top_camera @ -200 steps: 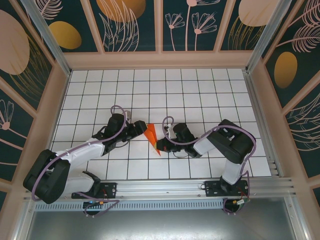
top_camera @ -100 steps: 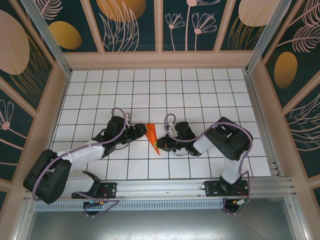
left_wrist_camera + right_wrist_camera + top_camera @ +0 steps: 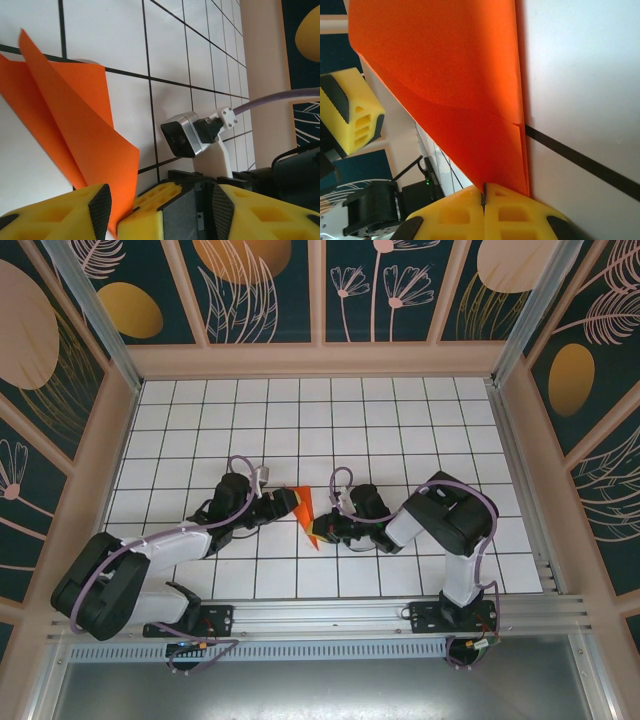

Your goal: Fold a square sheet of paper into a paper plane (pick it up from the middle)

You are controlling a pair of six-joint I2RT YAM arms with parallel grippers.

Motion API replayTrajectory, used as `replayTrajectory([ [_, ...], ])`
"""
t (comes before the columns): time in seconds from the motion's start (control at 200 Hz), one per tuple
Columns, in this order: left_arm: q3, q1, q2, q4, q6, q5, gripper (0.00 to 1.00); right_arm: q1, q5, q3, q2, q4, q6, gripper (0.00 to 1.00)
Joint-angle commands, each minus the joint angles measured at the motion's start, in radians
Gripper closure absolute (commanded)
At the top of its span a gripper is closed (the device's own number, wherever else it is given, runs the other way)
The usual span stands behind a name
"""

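folding stage: the square sheet of paper [image 3: 308, 515] is no longer a flat square; it is a narrow orange wedge with several layers and one sharp tip, so i judge the early folds done.
paper position: near the middle of the white tiled desk [image 3: 400, 420], between the two arms, raised on its edge rather than lying flat.
right gripper [image 3: 322, 530]: jaws pressed together in the right wrist view [image 3: 484, 200], pinching the lower edge of the paper [image 3: 450, 75] where its layers meet.
left gripper [image 3: 285, 502]: jaws about half apart [image 3: 160, 200]; a corner of the paper [image 3: 75, 115] dips into the gap beside one yellow pad, with no pinch visible.
layers: two flaps spread apart in the left wrist view, not pressed flat.
left to do: by my reading, the flaps need creasing down and the wings folding out before this reads as a finished dart.
risk: thin paper may buckle if the two grippers pull against each other.
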Motion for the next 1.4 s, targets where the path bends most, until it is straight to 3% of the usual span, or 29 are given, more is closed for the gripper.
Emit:
replayTrajectory([
  [0.0, -0.013, 0.006, 0.023, 0.082, -0.008, 0.058, 0.42, -0.009, -0.014, -0.003, 0.012, 0.026, 0.024, 1.0],
  [0.475, 0.004, -0.015, 0.169, 0.295, -0.057, 0.14, 0.41, -0.013, -0.015, 0.002, 0.045, 0.03, 0.046, 1.0],
  [1.271, 0.074, -0.045, 0.384, 0.366, -0.012, 0.105, 0.4, -0.015, 0.012, 0.012, 0.035, -0.036, 0.029, 1.0],
  [1.396, 0.081, -0.044, 0.413, 0.367, -0.002, 0.101, 0.39, -0.016, 0.045, 0.014, 0.006, -0.1, 0.013, 0.95],
])
